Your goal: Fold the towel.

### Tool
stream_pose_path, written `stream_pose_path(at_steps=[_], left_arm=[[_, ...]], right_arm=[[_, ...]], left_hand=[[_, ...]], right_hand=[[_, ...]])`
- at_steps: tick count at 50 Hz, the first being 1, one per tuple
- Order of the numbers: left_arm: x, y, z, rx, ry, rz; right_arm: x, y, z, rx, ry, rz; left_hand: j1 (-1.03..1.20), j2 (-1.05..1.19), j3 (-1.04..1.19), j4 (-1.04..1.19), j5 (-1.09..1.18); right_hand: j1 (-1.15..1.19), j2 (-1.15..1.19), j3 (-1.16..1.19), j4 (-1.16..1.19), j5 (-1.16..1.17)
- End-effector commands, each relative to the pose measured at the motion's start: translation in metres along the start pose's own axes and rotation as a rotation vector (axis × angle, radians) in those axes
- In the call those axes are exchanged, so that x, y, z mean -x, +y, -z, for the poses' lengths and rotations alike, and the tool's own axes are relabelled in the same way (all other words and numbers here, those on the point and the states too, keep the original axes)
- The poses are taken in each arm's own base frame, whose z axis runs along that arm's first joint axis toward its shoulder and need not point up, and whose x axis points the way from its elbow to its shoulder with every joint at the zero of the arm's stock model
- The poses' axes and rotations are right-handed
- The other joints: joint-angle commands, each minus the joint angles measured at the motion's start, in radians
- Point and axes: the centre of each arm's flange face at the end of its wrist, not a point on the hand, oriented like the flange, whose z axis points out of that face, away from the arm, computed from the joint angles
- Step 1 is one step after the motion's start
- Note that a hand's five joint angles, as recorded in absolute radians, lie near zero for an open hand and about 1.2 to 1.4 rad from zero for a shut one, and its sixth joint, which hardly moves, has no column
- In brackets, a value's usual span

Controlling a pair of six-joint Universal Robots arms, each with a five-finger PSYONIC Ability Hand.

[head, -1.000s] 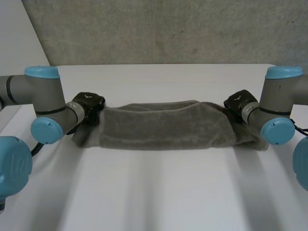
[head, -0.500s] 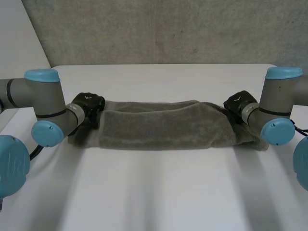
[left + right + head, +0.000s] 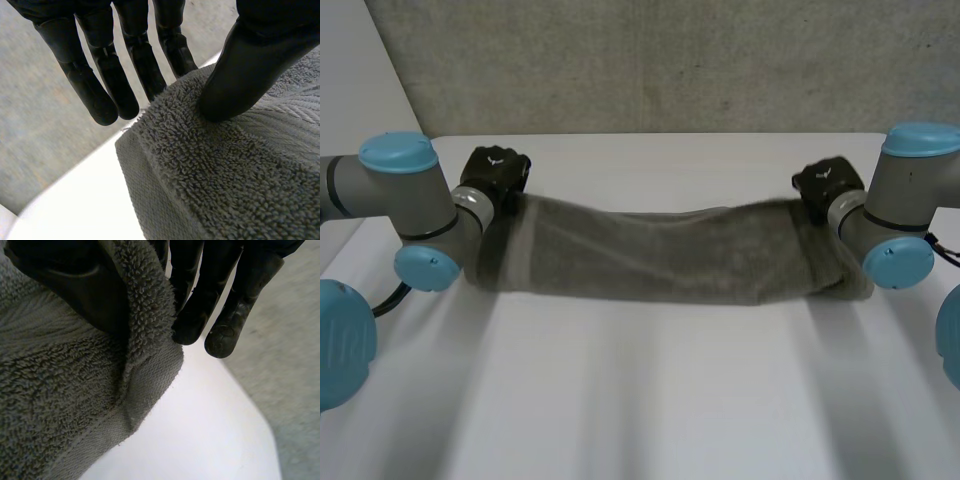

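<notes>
Grey towel (image 3: 660,255) sags in a long band over the white surface (image 3: 650,400). Left hand (image 3: 492,172) pinches its left end, thumb against fingers; right hand (image 3: 828,186) pinches its right end. Grey wall (image 3: 650,60) behind the towel.

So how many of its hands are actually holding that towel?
2. The left hand pinches the towel at its left end, and the right hand pinches it at its right end.

Three cams, one towel (image 3: 660,265)
Head cam looks down from behind the arms; wrist cams sit close up at its ends.
</notes>
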Motion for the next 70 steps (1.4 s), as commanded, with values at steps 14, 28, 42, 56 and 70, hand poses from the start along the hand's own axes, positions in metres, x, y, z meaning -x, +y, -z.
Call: stream_pose_path(at_steps=[14, 28, 42, 56, 70], left_arm=[[-0.002, 0.028, -0.03, -0.042, -0.074, -0.015], [-0.025, 0.002, -0.012, -0.045, -0.035, -0.017], [-0.007, -0.035, 0.064, 0.042, -0.061, -0.013], [0.004, 0.016, 0.098, 0.185, -0.037, -0.033], [0.003, 0.049, 0.087, 0.194, -0.041, -0.083]], right_arm=[[-0.006, -0.003, -0.017, -0.081, 0.076, -0.034], [-0.009, -0.007, -0.008, -0.043, 0.053, -0.045], [-0.039, -0.051, 0.064, 0.003, 0.034, -0.044], [-0.03, 0.012, 0.106, 0.202, -0.01, -0.116], [-0.019, 0.059, 0.082, 0.197, 0.024, -0.239]], left_hand=[[0.04, 0.04, 0.021, 0.038, 0.036], [-1.157, -1.157, -1.176, -1.159, -1.161], [-1.072, -1.072, -1.091, -1.074, -1.076], [-0.881, -0.881, -0.9, -0.883, -0.885], [-0.84, -0.84, -0.859, -0.842, -0.844]], right_hand=[[0.059, 0.06, 0.052, 0.056, 0.053], [-1.163, -1.162, -1.169, -1.165, -1.169], [-1.163, -1.162, -1.169, -1.165, -1.169], [-1.094, -1.093, -1.1, -1.096, -1.1], [-0.903, -0.902, -0.91, -0.906, -0.909]])
